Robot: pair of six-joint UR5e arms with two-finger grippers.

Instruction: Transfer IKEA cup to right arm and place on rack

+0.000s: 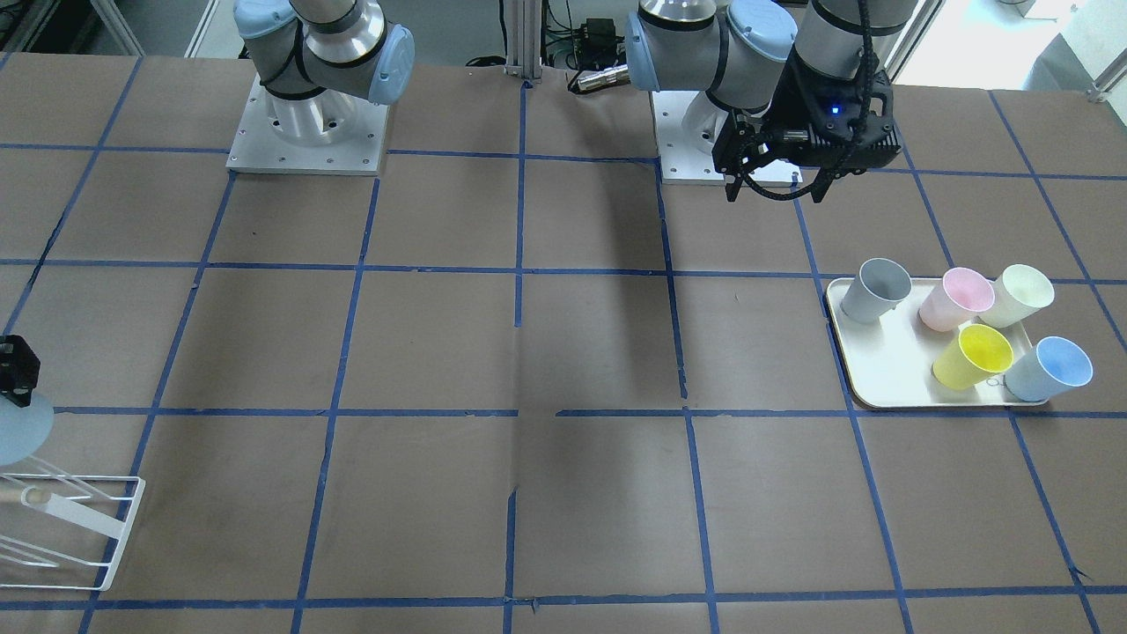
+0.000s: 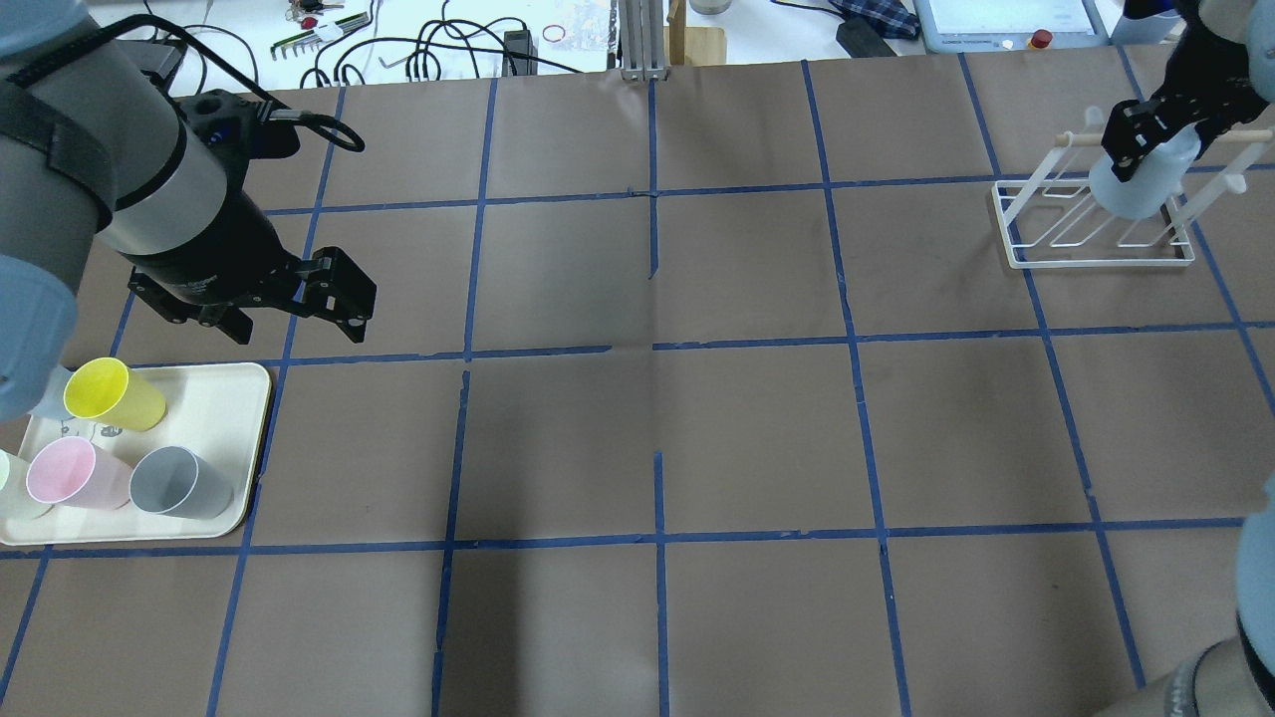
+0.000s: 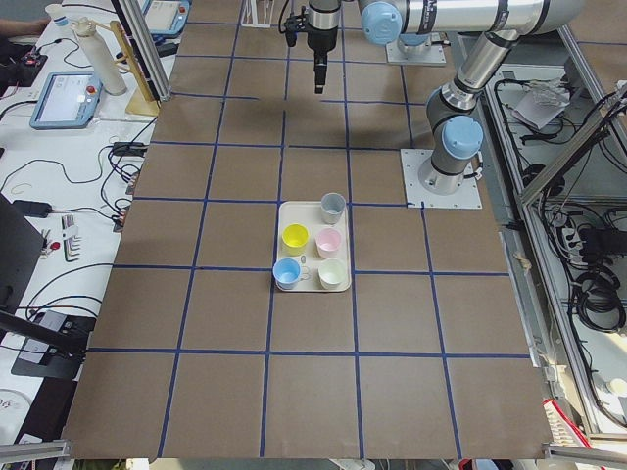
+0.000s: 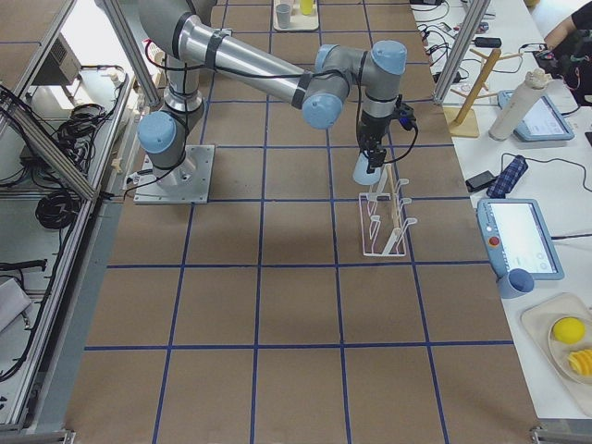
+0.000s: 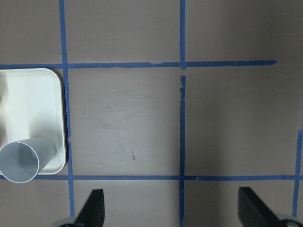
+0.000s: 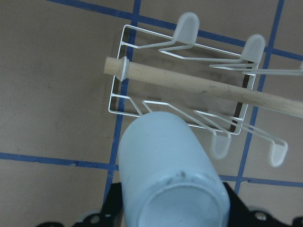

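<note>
My right gripper [image 2: 1155,124] is shut on a pale blue IKEA cup [image 2: 1136,184] and holds it upside down over the near end of the white wire rack [image 2: 1096,244]. In the right wrist view the cup [image 6: 165,175] hangs just in front of the rack's wooden dowel [image 6: 199,85] and its prongs. I cannot tell whether the cup touches a prong. In the front view the cup [image 1: 18,427] shows at the far left, above the rack [image 1: 88,528]. My left gripper [image 2: 299,324] is open and empty, above the table beside the tray. A second pale blue cup [image 1: 1052,368] stands on the tray.
The cream tray [image 1: 885,370] at the robot's left also holds a grey cup [image 1: 872,292], a pink cup [image 1: 955,299], a cream cup [image 1: 1017,295] and a yellow cup [image 1: 973,357]. The grey cup [image 5: 23,158] shows at the tray's corner in the left wrist view.
</note>
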